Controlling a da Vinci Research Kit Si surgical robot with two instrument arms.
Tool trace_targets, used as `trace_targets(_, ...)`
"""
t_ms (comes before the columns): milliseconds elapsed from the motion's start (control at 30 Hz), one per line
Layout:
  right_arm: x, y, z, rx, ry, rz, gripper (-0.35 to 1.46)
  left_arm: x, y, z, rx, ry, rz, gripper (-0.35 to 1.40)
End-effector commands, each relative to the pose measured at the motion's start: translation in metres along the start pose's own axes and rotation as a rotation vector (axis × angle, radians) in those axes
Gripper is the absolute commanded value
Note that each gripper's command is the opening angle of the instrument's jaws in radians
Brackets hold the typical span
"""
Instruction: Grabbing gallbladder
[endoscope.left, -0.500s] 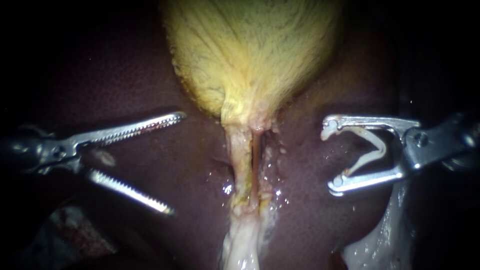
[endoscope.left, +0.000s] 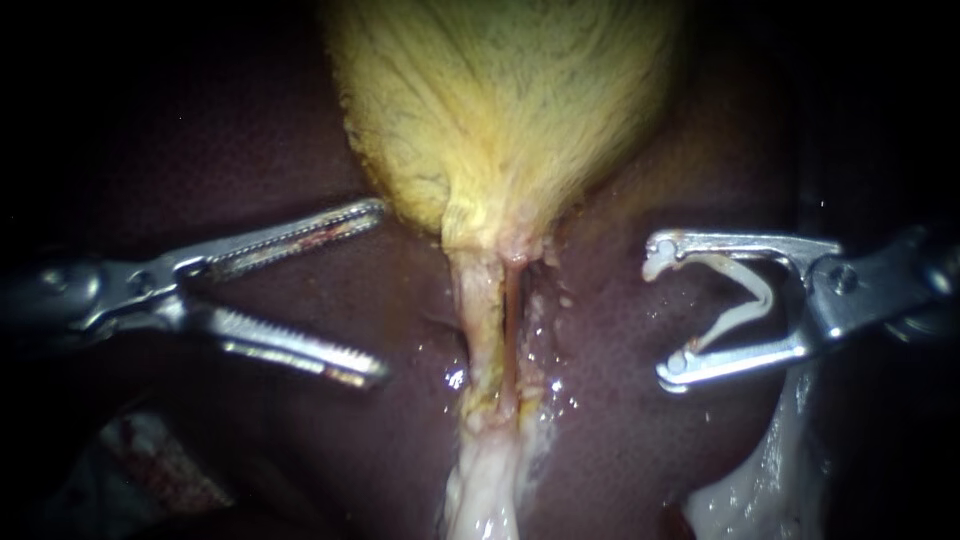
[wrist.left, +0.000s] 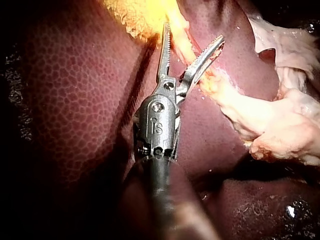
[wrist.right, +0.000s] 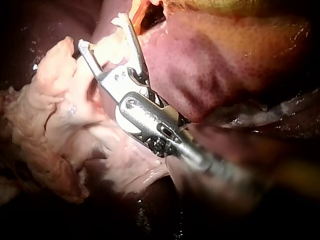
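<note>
The yellow gallbladder (endoscope.left: 500, 110) hangs at the top centre and narrows into pale tubes (endoscope.left: 485, 320) running down over the dark liver (endoscope.left: 300, 130). My left instrument (endoscope.left: 375, 292) comes in from the left with toothed jaws open; the upper jaw's tip lies just beside the gallbladder's lower left edge, and nothing is gripped. In the left wrist view its open jaws (wrist.left: 194, 32) frame the pale neck tissue beyond them. My right instrument (endoscope.left: 665, 310) stands right of the tubes, its jaws spread around a white clip (endoscope.left: 745, 295) seated between them, also seen in the right wrist view (wrist.right: 103, 32).
Pale fatty tissue (endoscope.left: 760, 490) lies at the lower right, and more of it (wrist.right: 45, 115) sits beside the right instrument. Wet glints dot the liver next to the tubes (endoscope.left: 555, 385).
My left instrument has advanced to the right toward the gallbladder's neck, and its lower jaw has risen, narrowing the gap. The right instrument and clip have not moved.
</note>
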Motion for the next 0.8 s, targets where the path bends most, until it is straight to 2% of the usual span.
trace_targets(33,-0.0001,0.0001,0.0,-0.001,0.0,0.0,0.6,0.0002,0.0003,0.0006,-0.001,0.009,-0.012,0.62)
trace_targets(233,-0.0001,0.0,-0.0001,0.0,0.0,0.0,0.6,0.0006,0.0015,0.0035,-0.014,0.024,-0.019,0.57)
trace_targets(367,-0.0001,0.0,-0.0001,0.0,0.0,0.0,0.6,0.0006,0.0018,0.0049,-0.02,0.029,-0.032,0.46)
trace_targets(500,-0.0001,0.0,-0.0001,0.0,0.0,0.0,0.6,0.0007,0.002,0.0053,-0.022,0.04,-0.043,0.14)
trace_targets(533,-0.0001,0.0,-0.0001,0.0,0.0,0.0,0.6,0.0007,0.002,0.0053,-0.022,0.049,-0.049,0.02)
trace_targets(600,-0.0001,0.0,-0.0001,0.0,0.0,0.0,0.6,0.0007,0.0021,0.0052,-0.02,0.063,-0.06,-0.35)
trace_targets(800,-0.0001,0.0,-0.0001,0.0,0.0,0.0,0.6,0.0008,0.0021,0.0048,-0.018,0.086,-0.082,-0.35)
